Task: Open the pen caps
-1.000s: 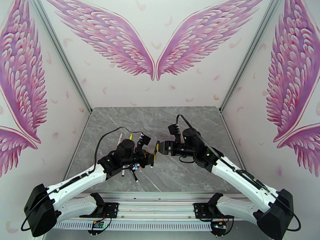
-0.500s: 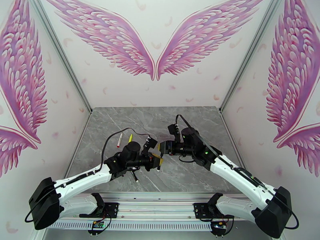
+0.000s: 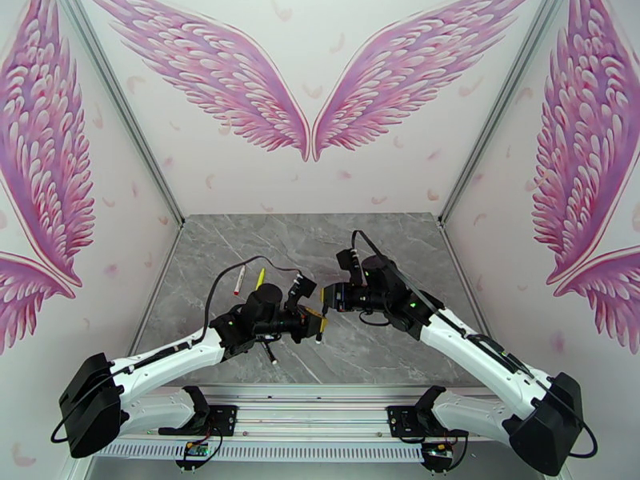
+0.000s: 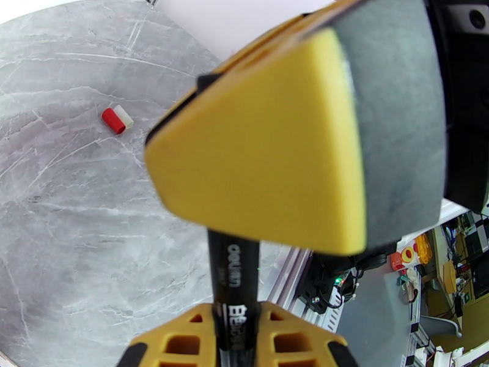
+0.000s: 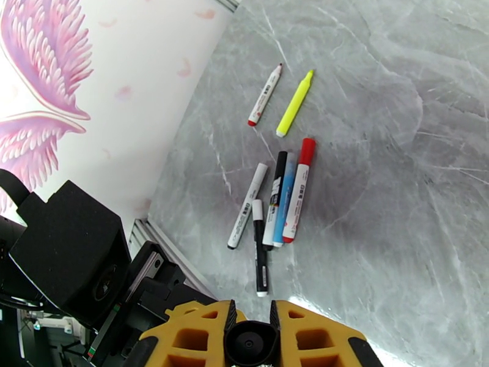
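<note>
My left gripper [image 3: 314, 322] is shut on a black pen [image 4: 235, 289], which stands up between its fingers [image 4: 177, 337] in the left wrist view. My right gripper [image 3: 326, 298] meets it from the right. Its yellow finger pad [image 4: 269, 154] covers the pen's upper end. In the right wrist view the right gripper [image 5: 249, 328] is shut on a round black pen cap [image 5: 249, 345], seen end-on. A loose red cap and a loose white cap [image 4: 117, 120] lie on the table. Several pens [image 5: 275, 200] lie in a cluster below.
A red-ended pen [image 5: 266, 94] and a yellow highlighter [image 5: 294, 103] lie apart from the cluster, toward the table's back left [image 3: 239, 279]. Another pen [image 3: 270, 354] lies near the front edge under the left arm. The grey marble table [image 3: 384, 234] is bounded by walls.
The right gripper has closed on the pen's cap end. The left arm moved right with the pen one second ago, uncovering the two pens at the back left, then held still.
</note>
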